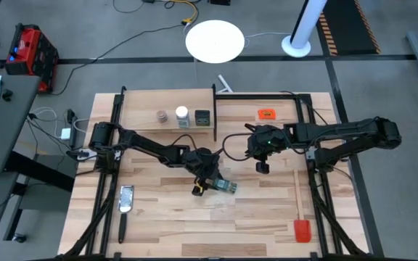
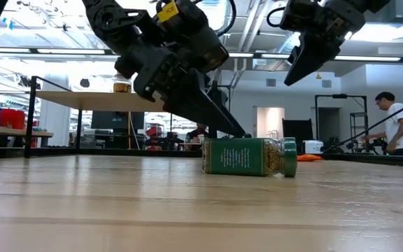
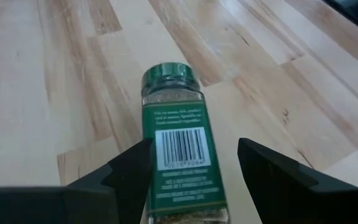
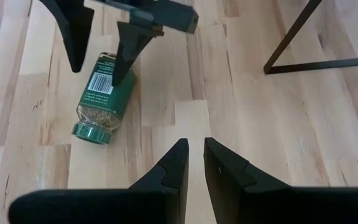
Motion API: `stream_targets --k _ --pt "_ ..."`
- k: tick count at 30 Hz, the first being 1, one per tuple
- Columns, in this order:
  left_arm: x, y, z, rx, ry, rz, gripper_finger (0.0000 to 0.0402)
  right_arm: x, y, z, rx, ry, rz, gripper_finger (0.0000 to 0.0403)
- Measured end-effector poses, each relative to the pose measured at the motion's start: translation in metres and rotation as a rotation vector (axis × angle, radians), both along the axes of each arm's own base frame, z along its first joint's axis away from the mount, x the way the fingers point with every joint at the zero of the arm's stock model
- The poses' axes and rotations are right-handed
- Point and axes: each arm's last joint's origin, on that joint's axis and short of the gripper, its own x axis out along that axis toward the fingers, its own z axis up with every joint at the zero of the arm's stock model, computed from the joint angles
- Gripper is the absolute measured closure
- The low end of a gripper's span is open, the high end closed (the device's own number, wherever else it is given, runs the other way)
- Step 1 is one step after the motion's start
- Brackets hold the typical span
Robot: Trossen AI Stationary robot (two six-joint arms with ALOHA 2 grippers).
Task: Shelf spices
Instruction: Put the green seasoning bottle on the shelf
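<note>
The green-lidded jar [image 1: 227, 187] lies on its side on the table, near the middle; it also shows in the low view [image 2: 250, 156]. My left gripper [image 3: 191, 162] is open and slants down over the jar's bottom end, one finger on either side of it [image 3: 179, 186]. I cannot see that either finger touches it. My right gripper [image 4: 194, 155] is shut and empty, raised above the table to the jar's right and farther back. The brownish jar [image 1: 162, 116], the clear jar with white lid [image 1: 182, 114] and the black tin [image 1: 202, 117] stand on the shelf [image 1: 140, 109] at the back left.
A flat orange tag [image 1: 267, 113] lies at the far right. A red-headed spatula [image 1: 300, 217] lies along the right side. A metal grater with a black handle [image 1: 125, 199] lies near left. The shelf's black frame leg [image 4: 303, 43] stands near my right gripper. A person [image 2: 397, 126] stands beyond the table.
</note>
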Motion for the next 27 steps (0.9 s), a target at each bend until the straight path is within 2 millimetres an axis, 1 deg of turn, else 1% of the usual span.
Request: stream_targets --k 4,13,19,27 --pt "0.0 0.004 0.0 -0.002 0.0 0.005 0.0175 0.001 0.0 0.001 -0.001 -0.009 0.001 0.0347" --pt "0.001 0.003 0.0 0.012 -0.009 0.015 0.0175 0.002 0.0 0.002 -0.002 -0.024 0.001 0.0347" --pt "0.001 -0.002 0.0 0.081 -0.016 0.041 0.0175 0.002 0.0 0.001 -0.004 -0.022 0.004 0.0347" --pt "0.0 -0.014 0.0 0.089 -0.014 0.032 0.0175 0.002 0.008 0.001 0.013 -0.023 0.019 0.0347"
